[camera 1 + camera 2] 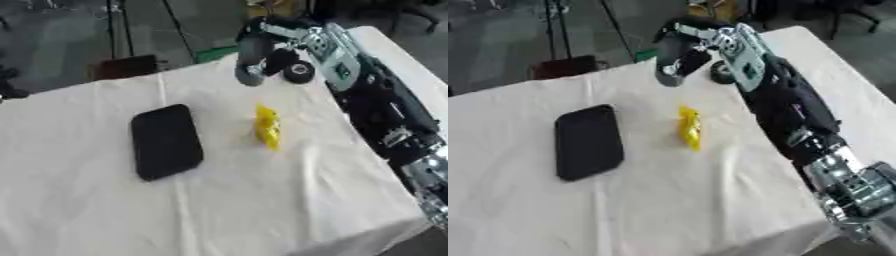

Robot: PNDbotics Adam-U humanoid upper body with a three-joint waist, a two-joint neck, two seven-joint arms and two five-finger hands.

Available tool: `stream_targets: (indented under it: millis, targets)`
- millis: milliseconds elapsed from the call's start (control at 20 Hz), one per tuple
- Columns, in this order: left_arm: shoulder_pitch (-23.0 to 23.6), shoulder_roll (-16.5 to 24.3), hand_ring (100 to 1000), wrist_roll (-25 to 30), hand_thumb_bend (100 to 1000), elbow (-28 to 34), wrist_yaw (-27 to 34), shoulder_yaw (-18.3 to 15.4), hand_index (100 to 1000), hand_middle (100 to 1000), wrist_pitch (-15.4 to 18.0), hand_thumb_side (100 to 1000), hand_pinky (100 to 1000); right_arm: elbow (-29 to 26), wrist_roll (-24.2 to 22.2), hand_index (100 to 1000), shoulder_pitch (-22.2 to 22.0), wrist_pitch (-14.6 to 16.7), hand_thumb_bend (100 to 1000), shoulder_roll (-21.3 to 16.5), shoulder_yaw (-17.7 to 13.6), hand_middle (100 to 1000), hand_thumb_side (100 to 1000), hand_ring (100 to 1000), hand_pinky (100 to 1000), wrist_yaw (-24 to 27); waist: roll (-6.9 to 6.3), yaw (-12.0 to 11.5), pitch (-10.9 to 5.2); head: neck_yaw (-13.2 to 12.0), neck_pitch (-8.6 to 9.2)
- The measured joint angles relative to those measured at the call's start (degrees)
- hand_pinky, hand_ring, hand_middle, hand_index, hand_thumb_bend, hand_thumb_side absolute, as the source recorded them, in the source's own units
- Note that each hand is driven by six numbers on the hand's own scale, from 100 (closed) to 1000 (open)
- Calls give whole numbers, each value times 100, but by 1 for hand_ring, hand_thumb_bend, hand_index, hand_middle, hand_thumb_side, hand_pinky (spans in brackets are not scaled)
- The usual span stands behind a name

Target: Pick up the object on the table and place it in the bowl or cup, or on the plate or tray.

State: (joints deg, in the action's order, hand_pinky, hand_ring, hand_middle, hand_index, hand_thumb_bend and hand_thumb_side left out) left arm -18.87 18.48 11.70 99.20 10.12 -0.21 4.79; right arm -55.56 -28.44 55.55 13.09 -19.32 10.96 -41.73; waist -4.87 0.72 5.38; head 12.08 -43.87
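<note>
My right hand point(256, 60) hangs curled and empty beyond the yellow object point(267, 127), which lies right of the black tray point(164, 141) on the cloth point(262, 200), and I could nudge it away if I drop askew.

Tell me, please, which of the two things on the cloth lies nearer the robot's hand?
The small yellow object; the flat black rectangular tray lies farther left of the right hand.

The right arm point(785, 107) is mostly black with a pale silver-grey casing near the wrist, silver metal joints at its near end, and a dark grey right hand point(254, 60) beside a black round part
</note>
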Motion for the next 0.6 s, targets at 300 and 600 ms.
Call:
stream_targets:
  millis: [300, 600]
  targets:
    - [-49, -70, 826, 32, 523, 1, 29, 37, 912, 881, -4, 1000, 714, 308, 181, 849, 26, 71, 100, 405, -31, 861, 100, 687, 549, -350, -47, -138, -1, 80, 0]
    - [-66, -97, 827, 58, 521, 2, 49, 55, 913, 882, -5, 1000, 715, 531, 393, 849, 13, 55, 100, 684, -36, 861, 100, 689, 554, -726, -80, -203, -1, 147, 0]
